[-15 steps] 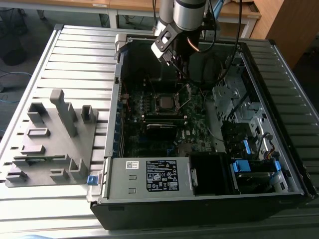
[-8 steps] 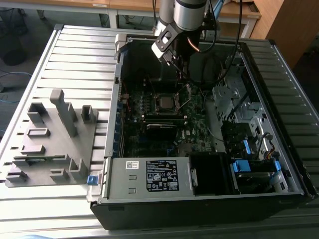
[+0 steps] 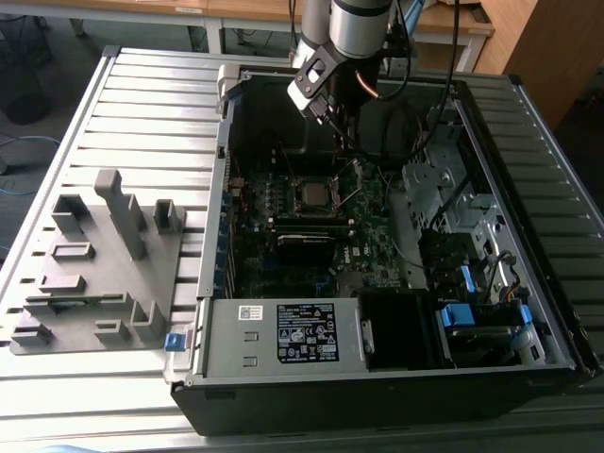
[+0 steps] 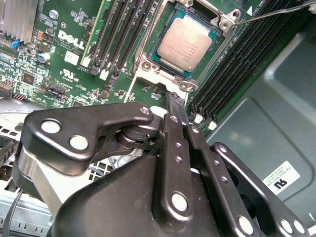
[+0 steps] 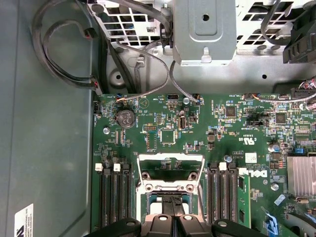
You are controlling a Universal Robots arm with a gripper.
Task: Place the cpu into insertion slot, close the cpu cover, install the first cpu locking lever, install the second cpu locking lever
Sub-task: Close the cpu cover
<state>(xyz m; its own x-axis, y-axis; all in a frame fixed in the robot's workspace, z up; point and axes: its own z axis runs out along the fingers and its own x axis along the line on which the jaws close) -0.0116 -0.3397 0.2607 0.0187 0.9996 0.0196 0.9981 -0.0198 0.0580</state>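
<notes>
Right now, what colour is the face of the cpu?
The cpu has a dull silver-tan metal face with a green edge; clearest in the second wrist view.

The arm (image 3: 360,24) is a fat round tube, shiny grey, with a dark ring low down. A pale block (image 3: 310,68) with a black face sticks out from it. The gripper (image 4: 176,98) is all glossy black metal bars joined like links, dotted with round silver screws (image 4: 178,201). Its two jaws are long, thin and black.
</notes>
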